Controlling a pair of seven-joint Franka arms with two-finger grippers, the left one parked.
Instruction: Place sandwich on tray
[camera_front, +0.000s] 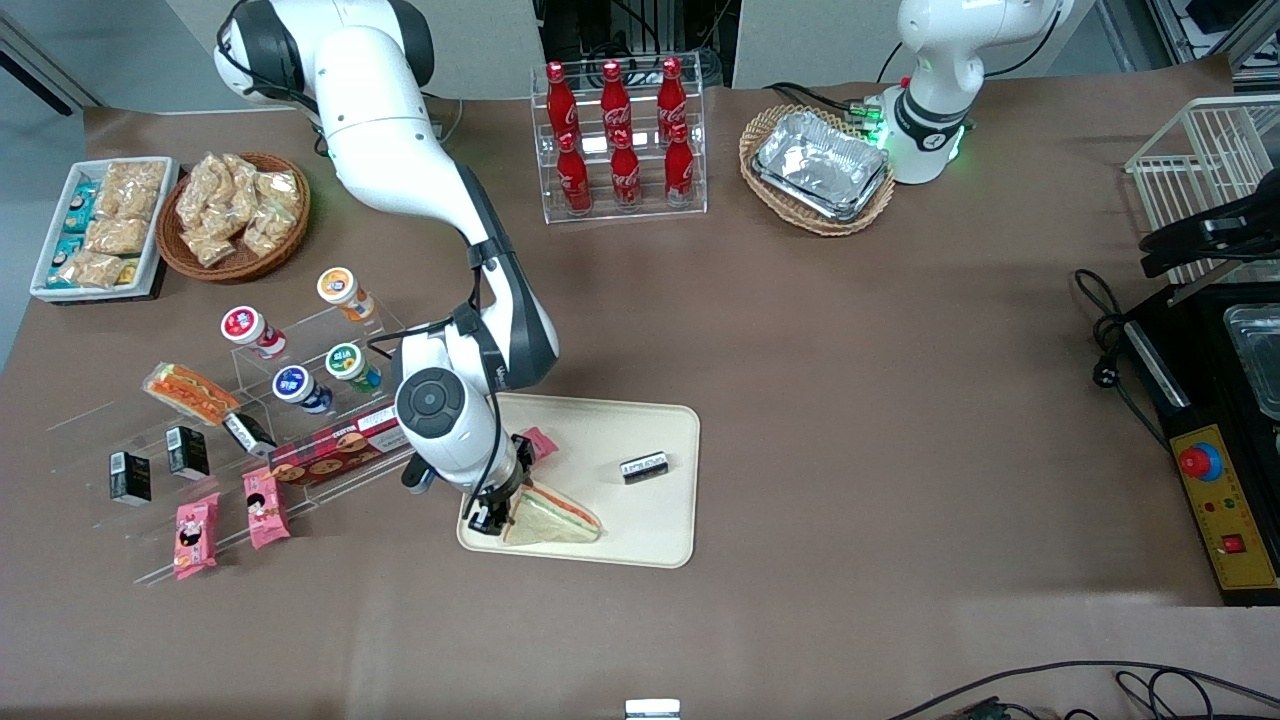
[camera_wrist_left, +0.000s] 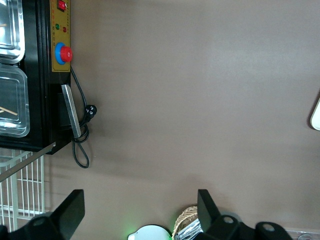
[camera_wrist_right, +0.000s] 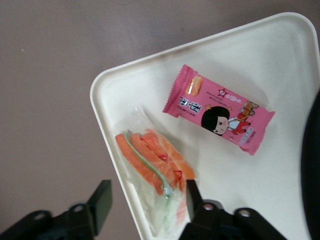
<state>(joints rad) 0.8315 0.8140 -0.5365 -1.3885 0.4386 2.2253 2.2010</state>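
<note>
The sandwich (camera_front: 552, 518), a wrapped triangular wedge with orange-red and green filling, lies flat on the cream tray (camera_front: 600, 540) at the corner nearest the front camera, toward the working arm's end. In the right wrist view the sandwich (camera_wrist_right: 150, 160) rests just inside the tray's rim (camera_wrist_right: 107, 130). My gripper (camera_front: 493, 517) hangs low over that corner and is open. Both of its fingers (camera_wrist_right: 102, 202) are over the tray, and the gripper (camera_wrist_right: 147, 202) hovers above the sandwich without touching it.
A pink snack packet (camera_wrist_right: 220, 110) and a small black packet (camera_front: 644, 467) also lie on the tray. A clear acrylic shelf (camera_front: 300, 470) with a smaller sandwich (camera_front: 190, 392), cups and snack packs stands close beside the tray. A cola rack (camera_front: 620, 140) and a foil-tray basket (camera_front: 818, 168) stand farther from the camera.
</note>
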